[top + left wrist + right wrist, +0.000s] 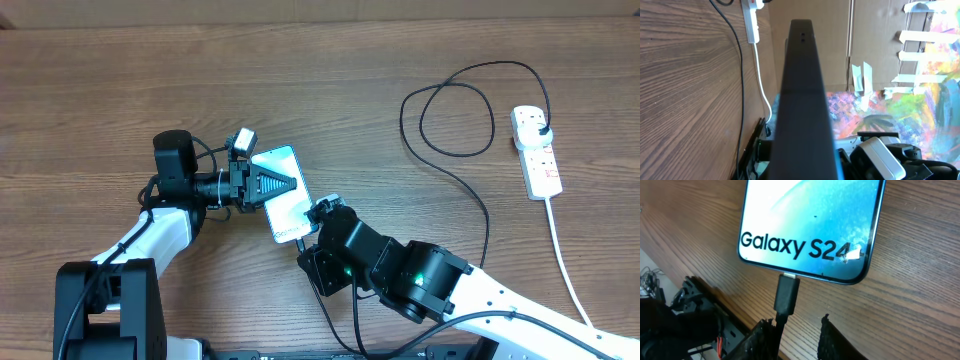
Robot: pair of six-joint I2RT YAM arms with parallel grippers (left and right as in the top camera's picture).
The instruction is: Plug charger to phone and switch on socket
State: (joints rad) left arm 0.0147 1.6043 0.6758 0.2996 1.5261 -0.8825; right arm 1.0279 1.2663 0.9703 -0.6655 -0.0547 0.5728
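Above the table (100, 80), seen from overhead, the left gripper (272, 185) is clamping the phone (288, 212), one dark finger lying across the lit screen. The right gripper (322, 208) is sitting just at the phone's near end. The charger (486, 215) is looping across the wood to the far right, where its black plug is sitting in the end outlet of the socket (538, 160).

From the left wrist, the phone (802, 100) is showing edge-on, a dark strip filling the middle. Beyond it the socket (752, 22) is lying at the far edge, with the charger (741, 75) and a white cord (761, 85) running back side by side.

From the right wrist, the phone (810, 220) is held screen up, "Galaxy S24" reading near its end. The connector (786, 294) is sitting in the port there. The right gripper (796, 340) is standing apart below it, squeezing nothing, and the cable is passing beside one of its fingers (765, 340).
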